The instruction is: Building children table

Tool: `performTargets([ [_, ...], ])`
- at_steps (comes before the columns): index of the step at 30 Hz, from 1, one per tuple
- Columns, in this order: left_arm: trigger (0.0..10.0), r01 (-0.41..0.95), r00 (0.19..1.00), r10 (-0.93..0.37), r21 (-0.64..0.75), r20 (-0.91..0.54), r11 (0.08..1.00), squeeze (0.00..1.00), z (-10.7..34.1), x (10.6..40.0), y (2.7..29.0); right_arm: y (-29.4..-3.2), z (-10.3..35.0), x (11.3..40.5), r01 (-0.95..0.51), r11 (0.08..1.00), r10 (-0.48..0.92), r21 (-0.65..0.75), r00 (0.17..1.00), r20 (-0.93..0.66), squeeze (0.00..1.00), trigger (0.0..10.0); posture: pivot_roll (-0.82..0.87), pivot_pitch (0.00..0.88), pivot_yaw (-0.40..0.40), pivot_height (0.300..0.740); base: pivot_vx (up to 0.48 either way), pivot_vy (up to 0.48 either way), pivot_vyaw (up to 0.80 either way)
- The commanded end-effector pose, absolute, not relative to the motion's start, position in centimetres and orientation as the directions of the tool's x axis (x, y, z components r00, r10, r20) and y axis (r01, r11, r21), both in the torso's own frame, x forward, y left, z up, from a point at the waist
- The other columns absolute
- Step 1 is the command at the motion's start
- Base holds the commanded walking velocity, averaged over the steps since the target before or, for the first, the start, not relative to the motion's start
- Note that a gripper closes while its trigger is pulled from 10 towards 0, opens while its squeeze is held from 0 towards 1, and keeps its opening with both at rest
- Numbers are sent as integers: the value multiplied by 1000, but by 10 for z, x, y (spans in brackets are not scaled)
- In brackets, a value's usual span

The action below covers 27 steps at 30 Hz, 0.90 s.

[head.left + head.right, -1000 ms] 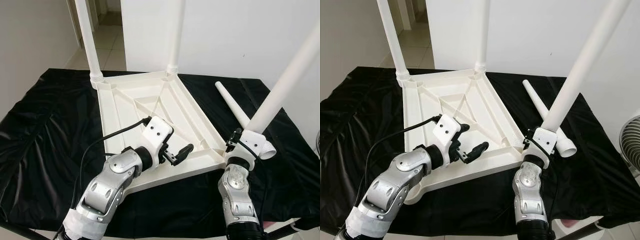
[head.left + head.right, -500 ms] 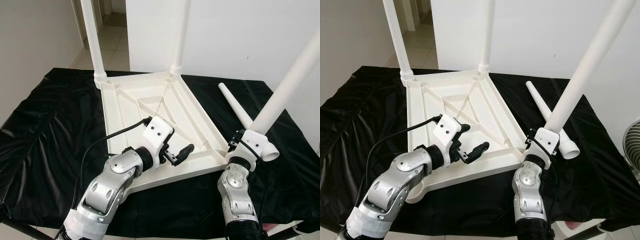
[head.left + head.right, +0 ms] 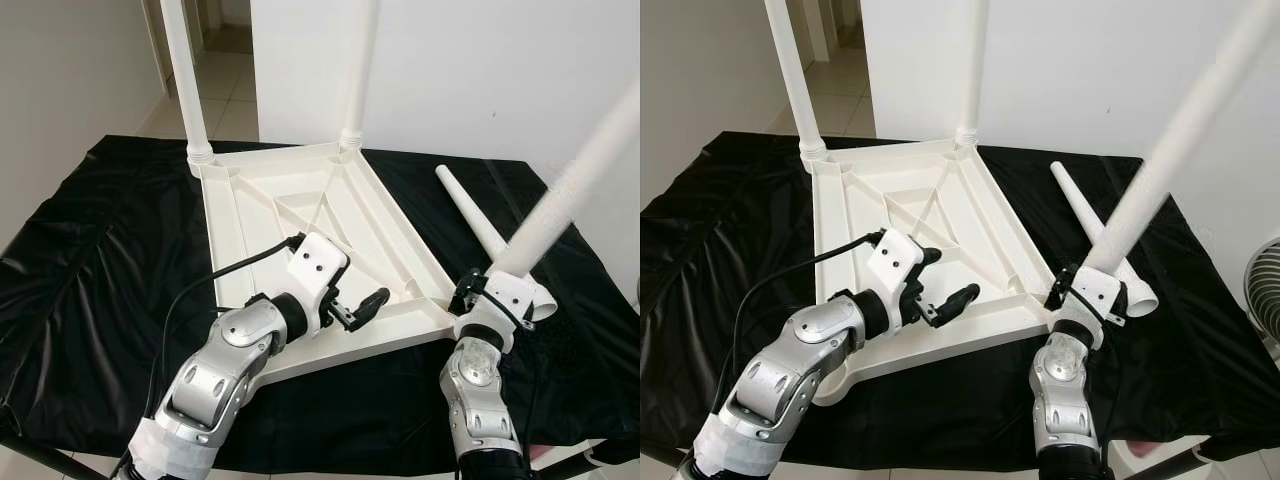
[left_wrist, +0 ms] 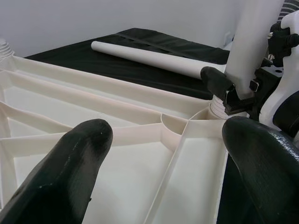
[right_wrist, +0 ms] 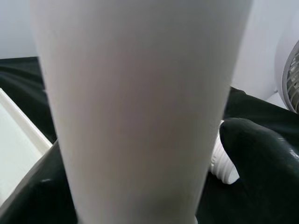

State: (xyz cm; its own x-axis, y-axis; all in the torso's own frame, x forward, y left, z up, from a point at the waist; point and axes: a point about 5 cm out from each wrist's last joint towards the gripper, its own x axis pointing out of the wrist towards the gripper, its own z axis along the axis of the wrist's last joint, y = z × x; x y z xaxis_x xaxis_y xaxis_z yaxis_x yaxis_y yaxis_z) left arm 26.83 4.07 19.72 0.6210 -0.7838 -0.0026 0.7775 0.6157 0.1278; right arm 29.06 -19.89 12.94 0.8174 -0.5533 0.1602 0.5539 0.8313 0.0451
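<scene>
Right end effector [image 3: 492,291] clamps a tilted table leg [image 3: 575,190] (blurred) — left end effector [image 3: 352,310] open, empty, over the upturned tabletop [image 3: 300,200].

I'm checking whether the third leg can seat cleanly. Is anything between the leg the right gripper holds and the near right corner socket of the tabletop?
Nothing visible: the held leg in the right gripper already meets the tabletop corner; the loose leg lies behind.

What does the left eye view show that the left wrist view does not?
Left eye view alone: the two mounted legs standing at the tabletop's far corners, both arms, and the doorway floor. Left wrist view alone: the left end effector open over the ribbed underside, up close. Shared: the upturned tabletop, the loose leg on the black cloth, and the right end effector shut on the tilted leg.
</scene>
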Motion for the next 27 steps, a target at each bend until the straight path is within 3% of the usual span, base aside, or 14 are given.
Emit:
performTargets([
  [1, 10000, 774, 625, -781, 127, 4, 620, 0, 198, 265, 39, -204, 117, 288, 558, 830, -557, 26, 824, 106, 1000, 10000, -8, 30, -13, 740, 0, 0, 0],
  [4, 10000, 773, 626, -779, 126, 6, 622, 0, 198, 266, 39, -207, 122, 292, 521, 854, -517, 10, 846, 131, 1000, 10000, -9, 29, -12, 740, 0, 0, 0],
  [5, 10000, 773, 627, -779, 125, 7, 622, 0, 198, 266, 38, -208, 124, 294, 479, 878, -477, 17, 868, 141, 0, 10000, -11, 29, -11, 740, 0, 0, 0],
  [8, 10000, 774, 626, -780, 124, 8, 622, 0, 198, 265, 38, -211, 128, 300, 374, 927, -375, 33, 916, 144, 0, 9686, -12, 28, -11, 740, 0, 0, 0],
  [9, 10000, 774, 625, -780, 125, 8, 621, 0, 198, 266, 38, -214, 129, 302, 333, 942, -334, 33, 931, 146, 0, 7373, -15, 26, -11, 740, 0, 0, 0],
  [11, 10000, 774, 625, -781, 125, 9, 621, 0, 199, 266, 38, -217, 131, 303, 305, 952, -306, 34, 940, 149, 0, 7373, -15, 26, -11, 740, 0, 0, 0],
  [12, 10000, 774, 625, -781, 126, 9, 621, 0, 199, 266, 38, -221, 133, 304, 277, 961, -276, 18, 949, 154, 0, 2431, -15, 26, -11, 740, 0, 0, 0],
  [13, 10000, 774, 625, -781, 127, 10, 621, 0, 199, 266, 38, -224, 134, 305, 258, 966, -256, 6, 954, 157, 0, 2431, -15, 26, -11, 740, 0, 0, 0],
  [14, 10000, 774, 624, -781, 128, 10, 620, 0, 199, 267, 38, -226, 137, 305, 207, 978, -203, -9, 966, 162, 0, 39, -19, 22, -10, 740, 0, 0, 0],
  [16, 10000, 774, 624, -781, 128, 11, 620, 0, 199, 267, 38, -228, 139, 306, 170, 985, -164, -20, 973, 165, 0, 39, -21, 20, -9, 740, 0, 0, 0],
  [17, 10000, 774, 624, -781, 128, 12, 620, 0, 200, 267, 38, -228, 139, 306, 121, 992, -117, -20, 981, 153, 0, 1412, -23, 20, -10, 740, 0, 0, 0],
  [18, 10000, 774, 624, -781, 128, 12, 620, 0, 200, 267, 38, -228, 139, 306, 121, 992, -117, -20, 981, 153, 0, 1412, -23, 20, -10, 740, 0, 0, 0],
  [19, 10000, 774, 623, -782, 129, 14, 620, 0, 200, 267, 38, -228, 139, 307, 58, 998, -56, -11, 989, 136, 0, 0, -26, 20, -9, 740, 0, 0, 0],
  [27, 10000, 773, 625, -781, 122, 20, 622, 0, 201, 268, 37, -233, 140, 304, -13, 997, 23, -79, 993, 120, 0, 0, -31, 25, -11, 740, 0, 0, 0],
])
